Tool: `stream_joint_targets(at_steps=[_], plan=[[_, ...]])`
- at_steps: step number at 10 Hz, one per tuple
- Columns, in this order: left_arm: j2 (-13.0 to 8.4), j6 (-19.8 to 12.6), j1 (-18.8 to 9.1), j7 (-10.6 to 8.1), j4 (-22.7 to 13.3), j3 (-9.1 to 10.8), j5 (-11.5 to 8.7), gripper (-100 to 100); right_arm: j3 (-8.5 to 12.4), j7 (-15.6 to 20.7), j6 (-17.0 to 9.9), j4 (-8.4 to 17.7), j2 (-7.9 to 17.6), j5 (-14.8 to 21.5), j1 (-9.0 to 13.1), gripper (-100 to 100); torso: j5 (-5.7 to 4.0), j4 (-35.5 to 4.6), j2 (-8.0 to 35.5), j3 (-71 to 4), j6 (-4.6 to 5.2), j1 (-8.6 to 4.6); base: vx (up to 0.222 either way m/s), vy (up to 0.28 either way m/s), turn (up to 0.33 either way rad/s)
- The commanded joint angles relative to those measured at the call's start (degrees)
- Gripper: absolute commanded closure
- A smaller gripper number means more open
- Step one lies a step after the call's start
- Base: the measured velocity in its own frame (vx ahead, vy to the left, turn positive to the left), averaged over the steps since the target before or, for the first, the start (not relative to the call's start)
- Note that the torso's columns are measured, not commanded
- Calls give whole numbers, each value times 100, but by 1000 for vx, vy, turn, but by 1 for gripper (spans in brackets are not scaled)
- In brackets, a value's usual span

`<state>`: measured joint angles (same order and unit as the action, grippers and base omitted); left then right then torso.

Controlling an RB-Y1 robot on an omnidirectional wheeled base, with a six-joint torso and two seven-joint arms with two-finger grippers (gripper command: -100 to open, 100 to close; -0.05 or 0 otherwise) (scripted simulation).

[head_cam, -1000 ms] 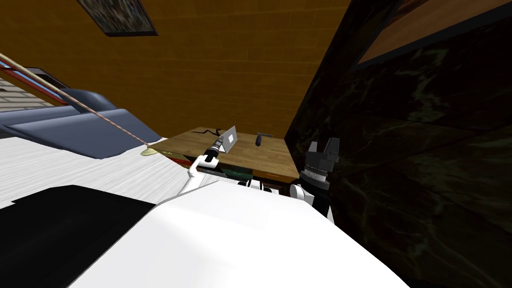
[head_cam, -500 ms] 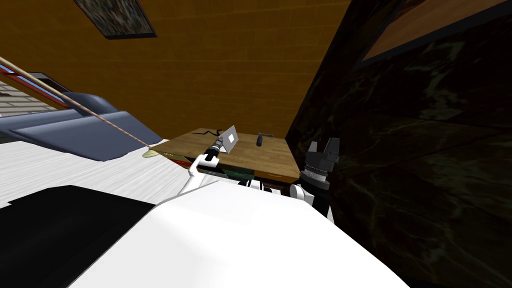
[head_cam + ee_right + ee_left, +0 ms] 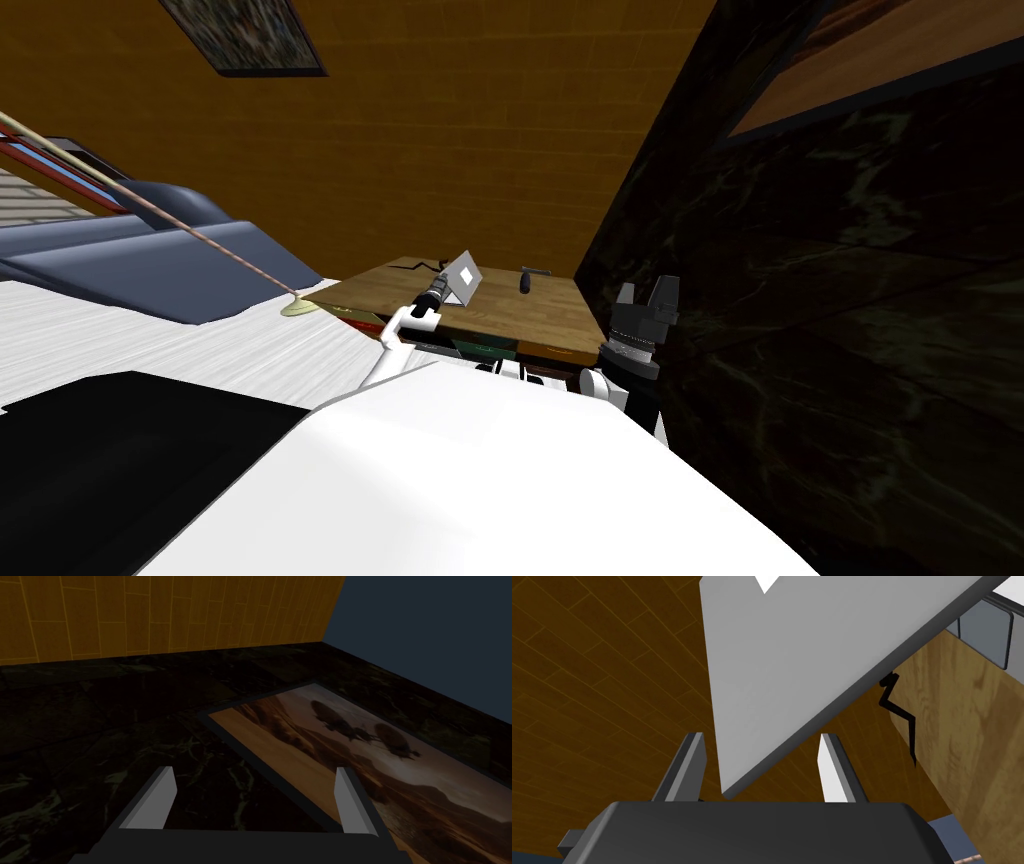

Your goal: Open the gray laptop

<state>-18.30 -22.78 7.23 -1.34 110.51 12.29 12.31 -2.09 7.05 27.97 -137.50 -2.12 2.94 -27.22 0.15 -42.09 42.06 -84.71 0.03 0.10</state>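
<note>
Head view puts the wooden table (image 3: 500, 312) just above the frame's centre, wedged into the corner where the orange brick wall (image 3: 450, 130) meets the dark marbled wall (image 3: 850, 300). The table's right edge runs close along the dark wall, so there is little room on that side. Its left corner lies near the yellowish base (image 3: 296, 305) of a thin slanted pole, with a blue-grey sofa (image 3: 150, 260) beyond, at the frame's left. White floor (image 3: 150, 340) lies open in front of the sofa.

The gray laptop (image 3: 463, 277) stands on the far left part of the table, its lid raised and tilted, a white square on the lid's back. A black cord (image 3: 418, 265) lies just left of it, and a small dark object (image 3: 522, 281) sits apart on its right. Bare wood spreads between them and toward the table's near edge.

The left arm reaches forward from the frame's centre, bent at the elbow, and the left gripper (image 3: 446, 287) meets the lid's lower edge. Through the left wrist view, the lid (image 3: 792, 661) comes down slantwise so that its corner sits between the left gripper's (image 3: 760, 737) fingers (image 3: 693, 756), close to the dark body. The fingers are spread, a narrow gap showing on the corner's left and a wide one on its right.

The right gripper (image 3: 648, 291) is held upright at the frame's right of centre, beside the dark wall, fingers (image 3: 162, 791) wide apart, gripping nothing.
</note>
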Motion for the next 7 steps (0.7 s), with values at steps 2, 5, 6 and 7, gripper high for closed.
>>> stream_joint_targets(at_steps=[2, 5, 6, 7], plan=[[53, -268, -32, -166, 92, -43, -201, 100, 0, 0, 0, 0, 0, 0, 0, 0, -9, -13, 17, 10, -1, -12, -7, 74, -14], [347, -417, -269, -560, -222, -55, -694, 100, 0, 0, 0, 0, 0, 0, 0, 0, -12, -30, 39, 25, -5, 6, -29, 137, 5], [406, -441, -316, -635, -285, -57, -790, 100, 1, 0, 0, 0, 1, 0, 0, 0, -2, -28, 46, 30, -9, 18, -29, 179, -4], [464, -464, -364, -710, -348, -58, -887, 100, 1, 0, 0, 0, 1, 0, 0, 0, -4, -26, 36, 24, -13, 13, -7, 141, 15]])
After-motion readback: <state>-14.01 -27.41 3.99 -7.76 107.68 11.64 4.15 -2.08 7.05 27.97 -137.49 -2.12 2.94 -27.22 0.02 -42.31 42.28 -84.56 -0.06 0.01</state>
